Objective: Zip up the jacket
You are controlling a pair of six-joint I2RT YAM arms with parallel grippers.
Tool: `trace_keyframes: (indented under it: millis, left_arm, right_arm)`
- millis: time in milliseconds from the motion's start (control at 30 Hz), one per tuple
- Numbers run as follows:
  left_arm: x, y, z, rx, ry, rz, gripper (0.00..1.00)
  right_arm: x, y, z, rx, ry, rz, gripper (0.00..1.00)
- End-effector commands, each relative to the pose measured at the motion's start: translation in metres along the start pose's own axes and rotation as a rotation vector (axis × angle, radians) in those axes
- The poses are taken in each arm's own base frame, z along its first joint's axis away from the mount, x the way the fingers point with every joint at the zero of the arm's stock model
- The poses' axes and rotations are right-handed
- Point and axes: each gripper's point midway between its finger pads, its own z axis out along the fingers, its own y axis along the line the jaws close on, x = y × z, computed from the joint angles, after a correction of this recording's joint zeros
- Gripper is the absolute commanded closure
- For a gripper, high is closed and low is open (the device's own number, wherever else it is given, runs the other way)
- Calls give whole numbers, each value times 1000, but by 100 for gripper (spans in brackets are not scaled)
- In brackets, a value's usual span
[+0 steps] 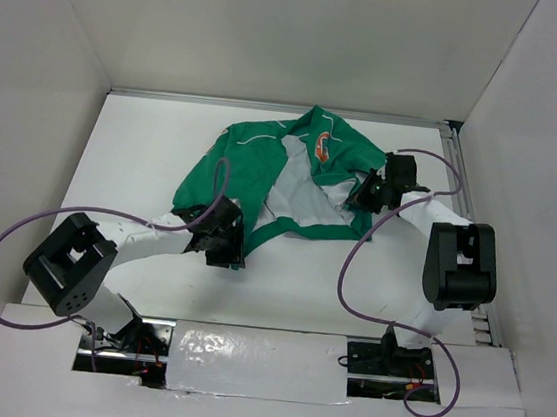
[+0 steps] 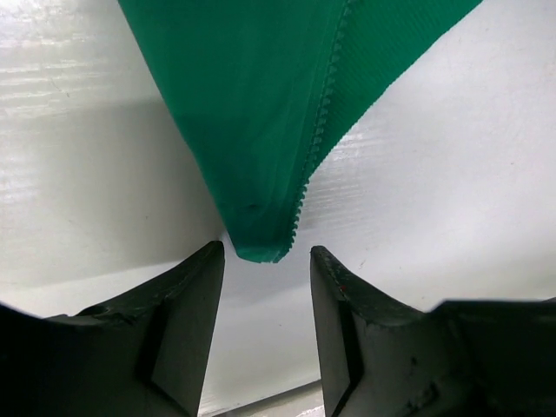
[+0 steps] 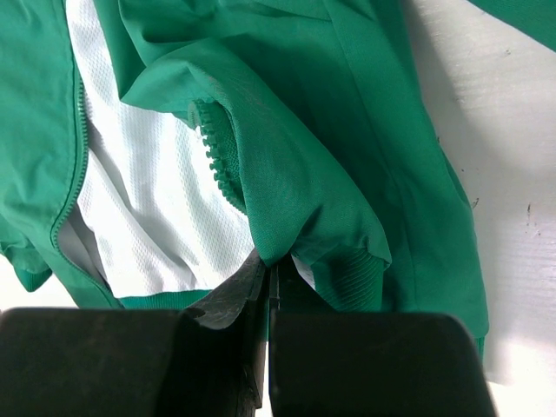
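Currently the jacket [image 1: 292, 175] lies unzipped and rumpled on the tabletop [image 1: 134, 152], mid-far, white mesh lining [image 3: 148, 200] showing. Right tool [image 3: 268, 282] pressed together on a fold of green fabric near the ribbed hem, beside a curl of zipper teeth [image 3: 213, 152]; likely anchoring that front panel. Left tool [image 2: 268, 256] spread, the bottom corner of the other front panel just ahead of its gap, not yet gripped; probably lining up to take it. Left arm: elbow out left, forearm low, reaching inward. Right arm: elbow raised at right, forearm angled toward the jacket.
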Motion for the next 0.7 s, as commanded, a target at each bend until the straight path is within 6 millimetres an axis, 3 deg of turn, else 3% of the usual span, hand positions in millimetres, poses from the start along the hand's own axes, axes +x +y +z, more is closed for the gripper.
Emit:
trace_keyframes:
  millis: [0, 300, 500, 600, 667]
  left_arm:
    - [42, 33, 2, -120, 139, -48, 43]
    - [10, 44, -1, -121, 57, -123, 42]
    - [10, 35, 10, -76, 63, -49, 45]
    - [15, 27, 16, -56, 91, -5, 52]
    - [19, 26, 19, -69, 110, 8, 65]
  right_arm:
    - [-4, 13, -3, -38, -19, -30, 100]
    - [-3, 11, -2, -31, -13, -31, 100]
    - [0, 10, 1, -26, 1, -31, 100]
    - [2, 9, 2, -22, 4, -32, 100]
    - [1, 8, 2, -20, 2, -31, 100]
